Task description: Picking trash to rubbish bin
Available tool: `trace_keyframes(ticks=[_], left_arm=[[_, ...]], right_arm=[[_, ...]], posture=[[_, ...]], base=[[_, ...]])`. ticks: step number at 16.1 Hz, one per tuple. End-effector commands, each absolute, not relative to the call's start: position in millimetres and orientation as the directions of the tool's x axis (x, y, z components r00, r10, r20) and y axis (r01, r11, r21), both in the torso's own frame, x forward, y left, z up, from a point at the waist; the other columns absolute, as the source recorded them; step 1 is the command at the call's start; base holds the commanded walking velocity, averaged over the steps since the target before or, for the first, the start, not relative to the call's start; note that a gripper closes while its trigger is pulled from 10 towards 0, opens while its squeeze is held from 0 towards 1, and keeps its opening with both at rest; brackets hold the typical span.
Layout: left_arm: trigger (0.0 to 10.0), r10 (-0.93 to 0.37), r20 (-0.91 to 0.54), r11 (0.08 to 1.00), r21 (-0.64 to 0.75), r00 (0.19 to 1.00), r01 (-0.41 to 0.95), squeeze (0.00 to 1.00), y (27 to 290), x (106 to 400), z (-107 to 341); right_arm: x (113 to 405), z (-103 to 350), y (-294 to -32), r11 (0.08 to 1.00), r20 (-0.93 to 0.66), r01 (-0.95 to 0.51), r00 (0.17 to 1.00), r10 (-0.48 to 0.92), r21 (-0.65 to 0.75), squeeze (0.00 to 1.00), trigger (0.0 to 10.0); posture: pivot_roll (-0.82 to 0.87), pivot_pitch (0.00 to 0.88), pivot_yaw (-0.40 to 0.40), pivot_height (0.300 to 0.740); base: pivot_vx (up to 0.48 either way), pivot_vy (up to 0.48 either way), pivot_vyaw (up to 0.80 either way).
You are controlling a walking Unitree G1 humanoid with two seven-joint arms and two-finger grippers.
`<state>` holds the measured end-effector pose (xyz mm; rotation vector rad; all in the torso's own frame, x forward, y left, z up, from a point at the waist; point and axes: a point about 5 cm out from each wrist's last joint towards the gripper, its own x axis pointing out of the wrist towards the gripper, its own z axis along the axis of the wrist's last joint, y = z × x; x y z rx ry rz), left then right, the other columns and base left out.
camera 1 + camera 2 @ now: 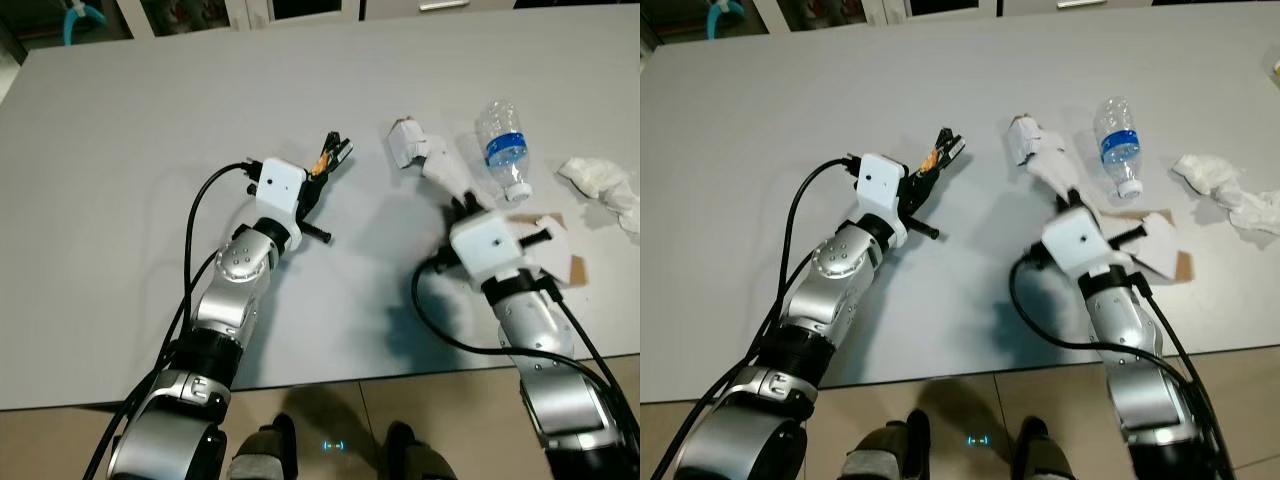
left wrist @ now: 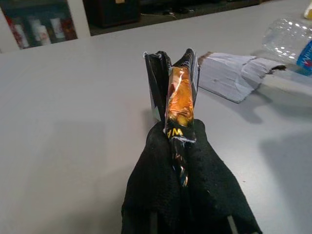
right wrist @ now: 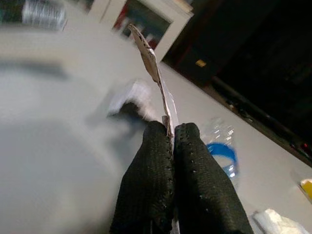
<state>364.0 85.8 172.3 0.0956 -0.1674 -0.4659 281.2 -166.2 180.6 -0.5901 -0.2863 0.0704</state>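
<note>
Grey table (image 1: 120, 200), orange-and-black wrapper (image 2: 178, 105), clear bottle (image 1: 502, 146) with blue label, white tissue (image 1: 603, 185)

Both silver arms reach forward from the robot's shoulders over the table, each trailing black cables from a white wrist housing. The left gripper (image 1: 333, 158) lies level and points ahead and slightly toward the robot's right, its two black fingers (image 2: 157, 83) pressed together on an orange wrapper (image 2: 178, 102). The right gripper (image 3: 170, 131) points ahead and slightly toward the robot's left, its fingers closed side by side on a thin edge of torn grey paper (image 3: 151, 63).
</note>
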Motion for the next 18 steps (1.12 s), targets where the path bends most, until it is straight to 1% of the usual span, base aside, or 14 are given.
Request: trace_keyframes(ticks=[1, 3, 5, 8, 9, 10, 14, 16, 18], left_arm=[[10.0, -0.444, 0.128, 0.894, 0.137, 0.887, 0.427, 0.0, 88, 363, 167], [10.0, -0.44, 0.126, 0.895, 0.135, 0.889, 0.424, 0.0, 87, 360, 162], [10.0, -0.422, 0.112, 0.904, 0.13, 0.9, 0.408, 0.0, 88, 358, 157], [10.0, -0.386, 0.11, 0.918, 0.141, 0.916, 0.37, 0.0, 96, 354, 150], [10.0, -0.376, 0.123, 0.923, 0.138, 0.918, 0.36, 0.0, 98, 352, 150], [10.0, -0.368, 0.143, 0.927, 0.135, 0.919, 0.35, 0.0, 99, 350, 152], [10.0, -0.382, 0.182, 0.922, 0.139, 0.906, 0.361, 0.0, 92, 346, 158], [10.0, -0.394, 0.189, 0.918, 0.132, 0.9, 0.374, 0.0, 80, 348, 159], [10.0, -0.39, 0.197, 0.92, 0.128, 0.899, 0.371, 0.0, 77, 350, 163]], right_arm=[[274, 184, -168, 0.859, 0.256, 0.037, 0.96, 0.11, -0.51, 0.0, 0.0], [260, 187, -165, 0.9, 0.265, 0.049, 0.961, 0.075, -0.433, 0.0, 0.0], [249, 189, -161, 0.922, 0.268, 0.055, 0.962, 0.053, -0.382, 0.0, 0.0], [232, 201, -158, 0.959, 0.31, 0.083, 0.951, 0.006, -0.272, 0.0, 0.0], [229, 202, -158, 0.963, 0.306, 0.093, 0.952, -0.011, -0.255, 0.0, 9.3], [227, 202, -159, 0.963, 0.293, 0.101, 0.956, -0.024, -0.249, 0.0, 10.0], [223, 199, -161, 0.965, 0.26, 0.096, 0.965, -0.03, -0.244, 0.0, 10.0], [224, 200, -162, 0.968, 0.252, 0.1, 0.967, -0.04, -0.231, 0.0, 10.0], [224, 201, -162, 0.967, 0.251, 0.099, 0.967, -0.038, -0.233, 0.0, 10.0]], posture=[[0.13, 0.217, 0.058, 0.74], [0.12, 0.202, 0.045, 0.74], [0.12, 0.195, 0.04, 0.74], [0.11, 0.175, 0.018, 0.74], [0.11, 0.172, 0.013, 0.74], [0.11, 0.17, 0.011, 0.74], [0.11, 0.157, -0.003, 0.74], [0.11, 0.151, -0.005, 0.74], [0.1, 0.142, -0.005, 0.74]], base=[[0.0, 0.0, 0.0], [0.0, 0.0, 0.0], [0.0, 0.0, 0.0], [0.0, 0.0, 0.0], [0.0, 0.0, 0.0], [0.0, 0.0, 0.8], [0.0, 0.0, 0.8], [0.0, 0.0, 0.8], [0.0, 0.0, 0.8]])
